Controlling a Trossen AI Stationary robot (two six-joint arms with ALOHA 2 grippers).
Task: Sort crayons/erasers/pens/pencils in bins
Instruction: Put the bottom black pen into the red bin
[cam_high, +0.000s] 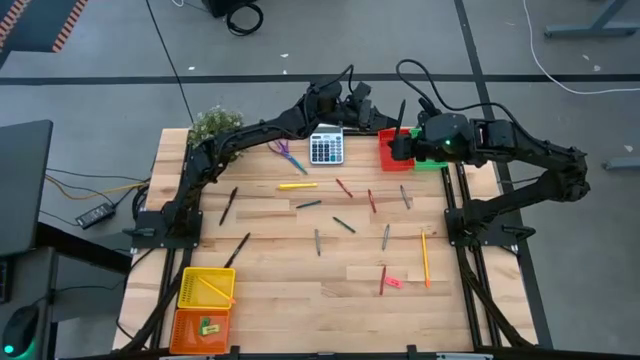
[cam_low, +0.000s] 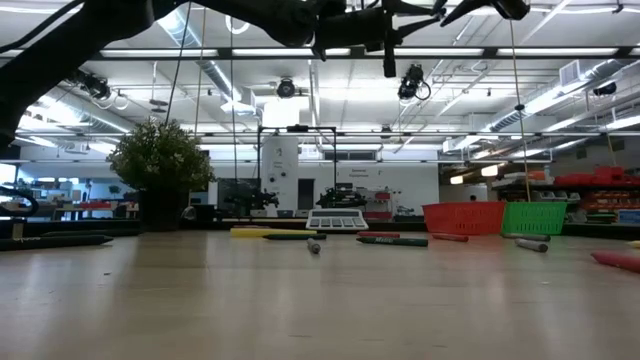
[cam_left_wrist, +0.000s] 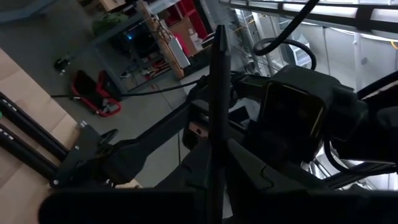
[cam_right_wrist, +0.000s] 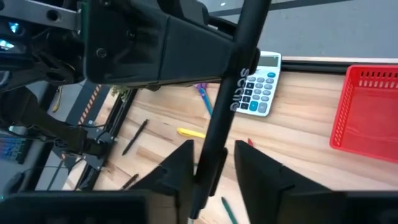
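Observation:
A black pen (cam_high: 402, 115) stands almost upright in the air over the table's far right, beside the red bin (cam_high: 385, 155). My left gripper (cam_high: 392, 118) reaches across from the left and is shut on it. My right gripper (cam_right_wrist: 213, 147) comes from the right, slanting down. Its fingers stand on either side of the pen's lower part (cam_right_wrist: 208, 162), with a gap showing beside one finger (cam_right_wrist: 255, 168). The yellow bin (cam_high: 205, 287) and orange bin (cam_high: 200, 328) are at the near left. The green bin (cam_high: 432, 163) is beside the red one. My left gripper pinches the black pen between its two fingers; in its own wrist view the shaft (cam_left_wrist: 216, 155) rises from between them. The fingers come about level from the table's left, across the pen. The pen is lifted clear, nearly upright. Whether my right gripper's fingers touch the pen I cannot tell.
A calculator (cam_high: 326, 147), purple scissors (cam_high: 288, 153) and a plant (cam_high: 215, 125) sit along the far edge. Loose on the table lie a yellow pen (cam_high: 297, 185), black pens (cam_high: 228, 205), red crayons (cam_high: 371, 200), a pencil (cam_high: 424, 258) and a pink eraser (cam_high: 393, 282).

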